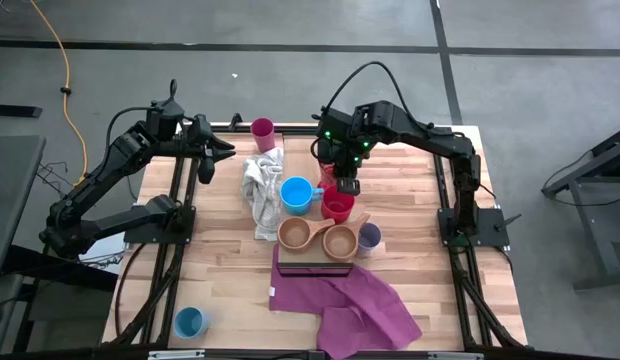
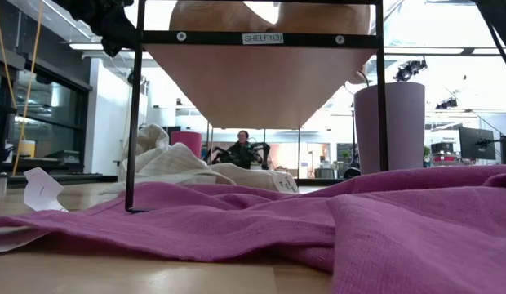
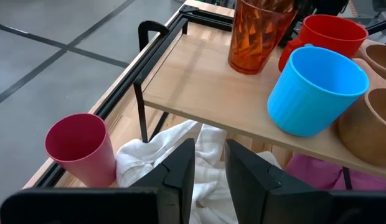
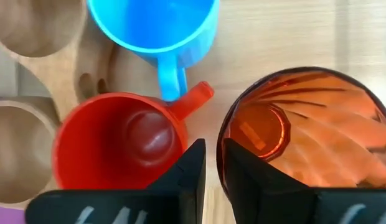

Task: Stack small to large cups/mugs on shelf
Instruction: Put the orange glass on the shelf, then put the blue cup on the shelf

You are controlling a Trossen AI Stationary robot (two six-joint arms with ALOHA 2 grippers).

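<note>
Right gripper (image 4: 208, 163) above the shelf (image 4: 280, 37), fingers slightly parted astride the orange tumbler's (image 4: 305, 134) rim, red mug (image 4: 118, 146) beside, left gripper (image 3: 210, 167) slightly open, empty.

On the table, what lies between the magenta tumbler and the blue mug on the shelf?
In the high view, a crumpled white cloth lies between the magenta plastic tumbler and the blue plastic handled mug. The left wrist view shows it too.

cups gathered on the shelf (image 1: 315, 262) at mid-table

we see two mugs (image 1: 297, 194) and a tumbler (image 3: 258, 34) at its far end, two handled cups (image 1: 294, 235) nearer, another tumbler (image 1: 369, 237) to their right; a cloth (image 1: 261, 190) lies left, another (image 1: 355, 305) in front.
</note>
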